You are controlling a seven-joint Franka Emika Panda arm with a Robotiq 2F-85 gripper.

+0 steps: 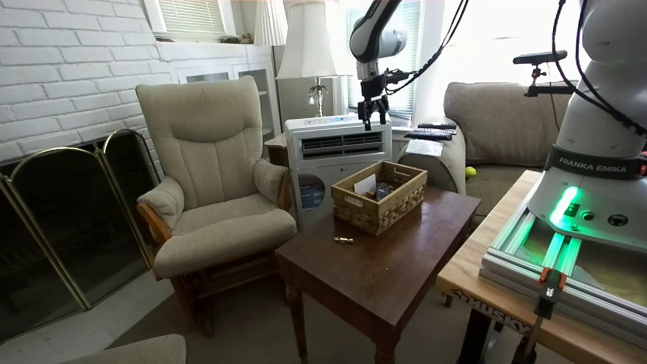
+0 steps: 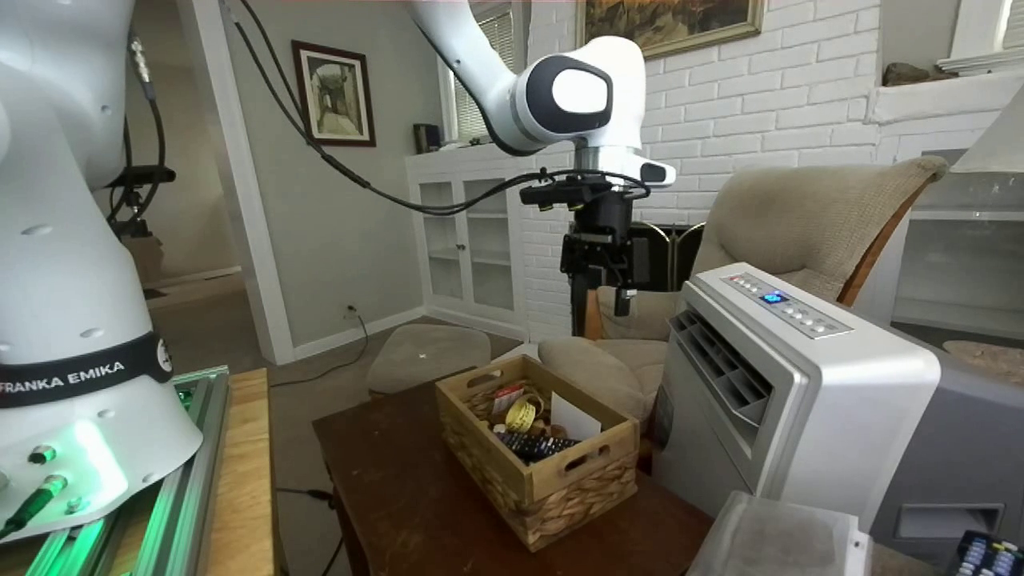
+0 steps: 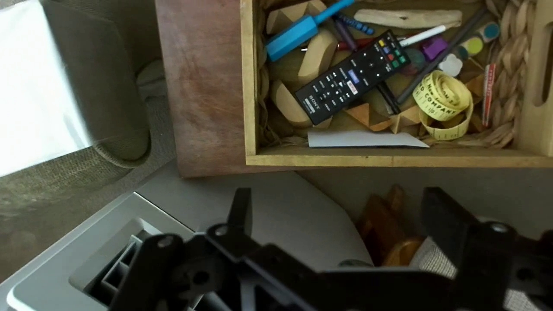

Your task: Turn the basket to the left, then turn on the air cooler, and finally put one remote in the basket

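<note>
The woven basket [image 1: 402, 210] [image 2: 488, 456] stands upright on the brown table. Inside it, a black Sony remote [image 3: 332, 97] lies on top of small items, also seen in an exterior view as the dark remote [image 2: 534, 446]. Several more remotes [image 1: 429, 136] rest on the sofa arm. Behind the table is the white-grey air cooler [image 1: 323, 174], and its top panel [image 2: 774, 297] shows a blue lit display. My gripper [image 1: 375, 121] [image 2: 600, 316] hangs in the air, fingers down, apart from the basket. In the wrist view the gripper [image 3: 339, 196] is open with nothing between its fingers.
A small brass piece [image 1: 343, 240] lies on the table [image 1: 374, 273]. A cream armchair [image 1: 217, 167] and a lamp [image 1: 308, 45] stand near the cooler. The sofa [image 1: 500, 126] is on its far side, with a translucent cover [image 2: 780, 540] on the arm.
</note>
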